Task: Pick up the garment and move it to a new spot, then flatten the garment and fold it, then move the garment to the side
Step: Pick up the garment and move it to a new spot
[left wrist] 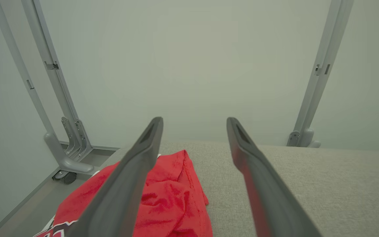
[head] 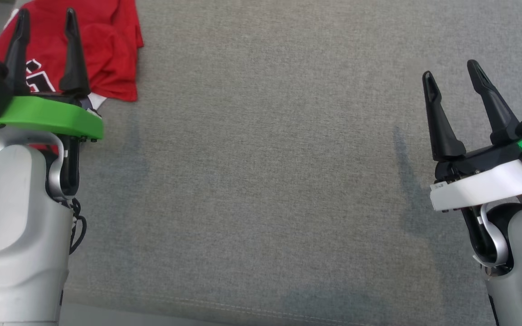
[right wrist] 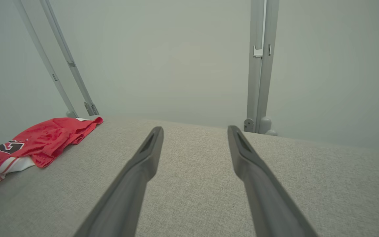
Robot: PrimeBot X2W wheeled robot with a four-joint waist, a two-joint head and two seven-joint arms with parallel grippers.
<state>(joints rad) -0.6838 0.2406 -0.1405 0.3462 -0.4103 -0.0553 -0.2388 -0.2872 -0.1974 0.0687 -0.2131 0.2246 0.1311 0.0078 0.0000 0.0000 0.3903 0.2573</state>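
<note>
Obs., one moment.

- Grey woven surface (head: pixel 261 181) took up nearly the whole workspace. A stitched seam ran along its near edge.
- Pale wall (left wrist: pixel 189 65) stood behind the far edge. Grey metal frame posts (left wrist: pixel 54 85) rose at far left, with another at far right. A strip of floor (left wrist: pixel 28 204) was visible past the left edge.
- Garment (head: pixel 107 50): red, crumpled and bunched rather than flat, with a black-and-white print and some white trim showing. It lay at the far left corner of the surface, partly under the left arm's mount. The centre and right of the surface carried no cloth.
- Left gripper (head: pixel 46 12): fingers spread wide and pointing toward the far side, nothing between them. It was positioned over the garment. In the left wrist view the left-hand finger crossed red cloth and the right-hand finger crossed bare grey fabric. Contact with the cloth could not be determined.
- Right gripper (head: pixel 450 69): also spread wide and holding nothing, over bare surface at the right, well apart from the garment.
- Green mount plate (head: pixel 48 115) sat behind the left fingers, and a white mount plate (head: pixel 483 185) behind the right fingers.
- A small caster wheel (left wrist: pixel 65 177) stood on the floor at the foot of the far-left posts.
</note>
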